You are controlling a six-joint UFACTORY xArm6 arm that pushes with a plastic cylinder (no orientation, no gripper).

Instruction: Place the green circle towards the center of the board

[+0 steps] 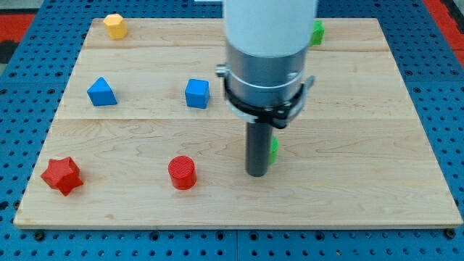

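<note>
A green block (273,148) shows only as a sliver on the right side of my rod, near the middle of the board; its shape cannot be made out. My tip (256,174) rests on the wooden board (348,181), touching or just beside that green block on its left. A second green block (317,32) peeks out from behind the arm's white body at the view's top right.
A red cylinder (182,172) stands left of my tip. A red star (61,175) is at the bottom left. A blue triangle (101,92) and a blue cube (196,93) are at mid-left. A yellow hexagon (114,25) is at top left.
</note>
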